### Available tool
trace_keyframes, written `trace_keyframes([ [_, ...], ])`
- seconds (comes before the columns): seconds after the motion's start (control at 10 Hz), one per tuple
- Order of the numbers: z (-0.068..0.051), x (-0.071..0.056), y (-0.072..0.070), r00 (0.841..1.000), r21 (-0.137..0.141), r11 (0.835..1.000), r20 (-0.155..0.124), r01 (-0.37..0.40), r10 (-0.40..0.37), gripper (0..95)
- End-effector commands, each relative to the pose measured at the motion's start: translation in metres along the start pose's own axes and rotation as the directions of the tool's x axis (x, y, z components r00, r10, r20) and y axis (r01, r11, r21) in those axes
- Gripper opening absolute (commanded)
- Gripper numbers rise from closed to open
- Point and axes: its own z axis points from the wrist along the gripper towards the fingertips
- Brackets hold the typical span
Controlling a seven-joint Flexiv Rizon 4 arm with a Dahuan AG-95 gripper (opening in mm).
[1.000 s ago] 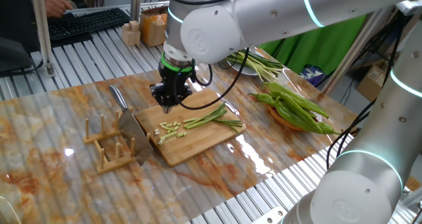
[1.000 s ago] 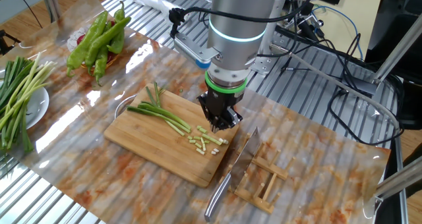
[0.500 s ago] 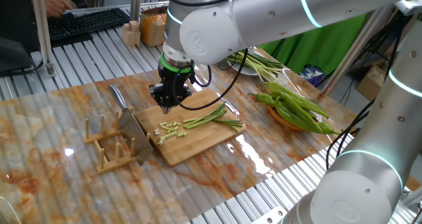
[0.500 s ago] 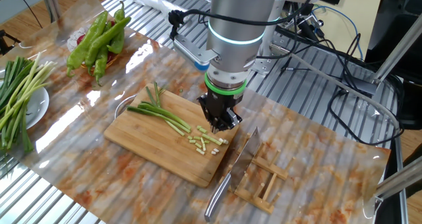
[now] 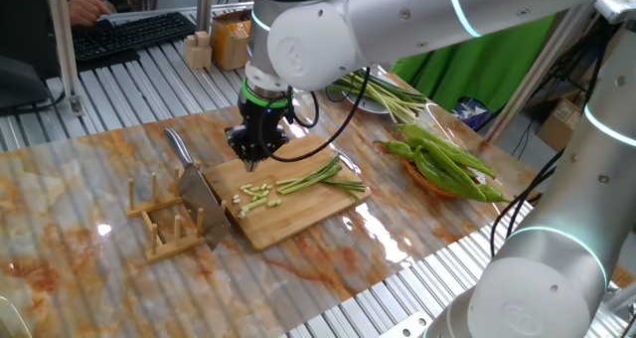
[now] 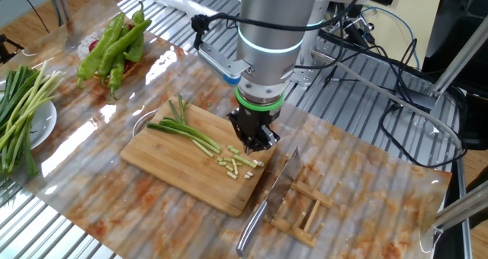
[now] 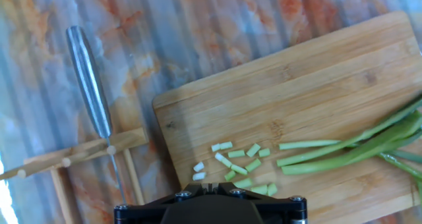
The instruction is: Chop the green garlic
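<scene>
A large silver robot arm (image 5: 397, 30) with a glowing teal ring reaches down over a rectangular light-wood cutting board (image 5: 298, 214) lying on a marbled orange-and-white tabletop (image 5: 79, 209). Its black two-finger gripper (image 5: 250, 159) points straight down just above the board's upper left corner in one fixed view; in the other fixed view the same gripper (image 6: 250, 146) hangs over the board's right-hand part. The fingers are pressed together with nothing between them. The thin green garlic (image 5: 303, 182) lies across the middle of the board: the long uncut ends stretch toward the right of that view, and a scatter of short pale-green cut bits (image 5: 255, 195) sits at the left end of the stalks, just below the gripper. In the hand view the garlic (image 7: 343, 151) runs in from the right edge, with the cut bits (image 7: 237, 165) clustered at lower centre, just above the black gripper body at the bottom edge. Left of the board, a steel-handled kitchen knife (image 5: 194, 174) rests with its blade in a small slatted wooden rack (image 5: 164, 224). A heap of glossy curved green peppers (image 5: 447, 164) lies at the right, well apart from the board, and a bundle of long green stalks with whitish ends (image 6: 23, 110) rests on a white plate (image 6: 42, 126) at the left edge of the other fixed view.
</scene>
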Motion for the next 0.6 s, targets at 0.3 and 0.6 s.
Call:
trace_keyframes([
  [0.3,0.0004,-0.0003,-0.0005,0.999,-0.021,0.999,-0.016,0.044,-0.044,0.0],
  [0.6,0.0004,-0.0003,-0.0005,0.997,-0.008,0.997,-0.018,0.073,-0.073,0.0],
])
